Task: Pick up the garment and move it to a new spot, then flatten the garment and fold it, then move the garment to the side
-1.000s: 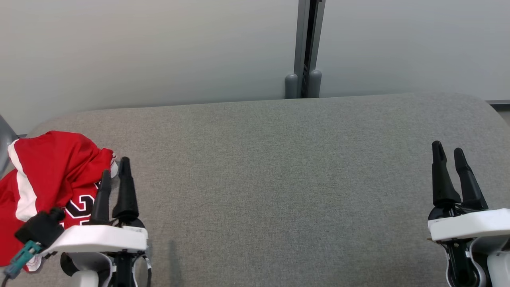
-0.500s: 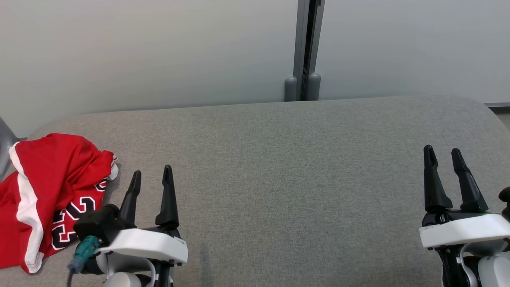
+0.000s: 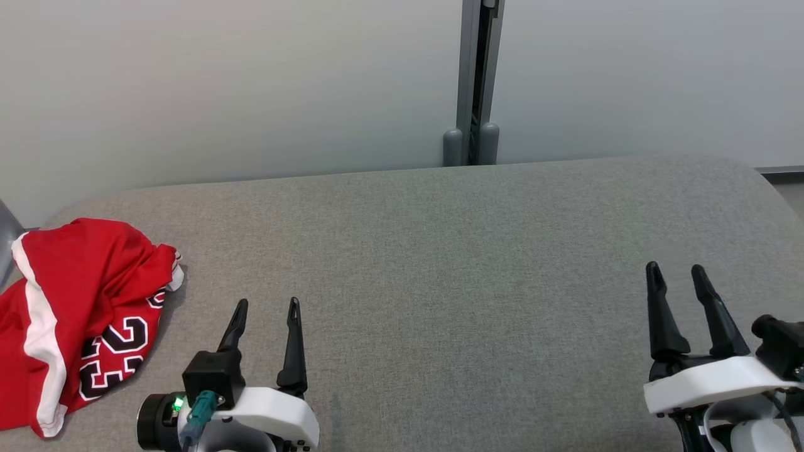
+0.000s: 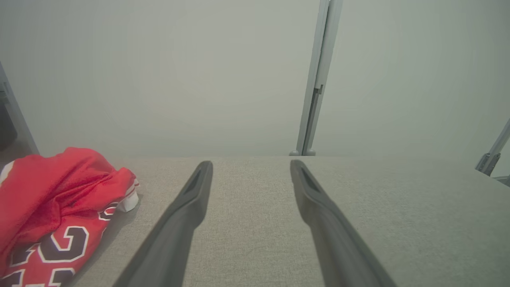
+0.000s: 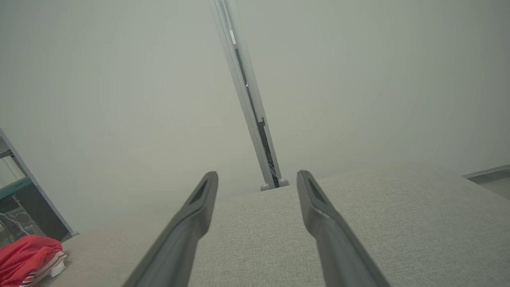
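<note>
The garment (image 3: 69, 314) is a red jersey with white trim and black numbers, lying crumpled at the left end of the grey fabric surface (image 3: 440, 282). It also appears at the left of the left wrist view as the garment (image 4: 51, 207), and small at the lower left of the right wrist view as the garment (image 5: 28, 259). My left gripper (image 3: 267, 306) stands open to the right of it, apart from the cloth, nothing between its fingers. At the lower right my right gripper (image 3: 675, 271) is open and empty over bare fabric.
A pale wall with a grey vertical post (image 3: 471, 81) runs behind the far edge of the surface. The surface's corners are rounded at left and right. A dark shelf unit (image 5: 24, 207) stands beyond the left end.
My left gripper has drawn away from the garment, rightward and back toward me. The right gripper has also pulled back a little. The garment lies where it was.
</note>
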Controlling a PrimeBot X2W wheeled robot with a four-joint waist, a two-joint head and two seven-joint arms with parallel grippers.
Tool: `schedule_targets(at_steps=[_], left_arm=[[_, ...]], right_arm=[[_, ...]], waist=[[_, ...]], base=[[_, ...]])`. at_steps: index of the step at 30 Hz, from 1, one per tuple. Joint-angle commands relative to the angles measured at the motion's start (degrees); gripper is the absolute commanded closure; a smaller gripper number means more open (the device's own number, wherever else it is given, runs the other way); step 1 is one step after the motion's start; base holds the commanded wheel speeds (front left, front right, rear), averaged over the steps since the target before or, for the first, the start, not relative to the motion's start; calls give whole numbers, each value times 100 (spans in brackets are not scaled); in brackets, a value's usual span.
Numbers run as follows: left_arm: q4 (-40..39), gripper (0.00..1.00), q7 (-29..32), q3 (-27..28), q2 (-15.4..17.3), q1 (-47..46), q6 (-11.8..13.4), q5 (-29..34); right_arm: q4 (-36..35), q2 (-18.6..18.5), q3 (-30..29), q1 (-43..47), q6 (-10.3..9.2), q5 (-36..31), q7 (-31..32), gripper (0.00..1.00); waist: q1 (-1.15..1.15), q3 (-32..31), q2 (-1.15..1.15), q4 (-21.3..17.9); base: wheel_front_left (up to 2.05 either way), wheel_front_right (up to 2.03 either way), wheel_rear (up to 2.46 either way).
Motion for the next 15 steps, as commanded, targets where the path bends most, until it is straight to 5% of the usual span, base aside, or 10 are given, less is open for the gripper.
schedule_targets(at_steps=[1, 15], left_arm=[[-9, 0, -49, -71, 75, -93, 75, 151], [27, 0, -210, 174, -114, 33, 165, 264]], right_arm=[[-13, -52, 11, -43, 9, -135, -84, 0], [181, -58, 64, -55, 10, -458, -249, 0]], waist=[[0, -8, 0, 0], [0, -42, 0, 47]], base=[[0, 0, 0], [0, 0, 0]])
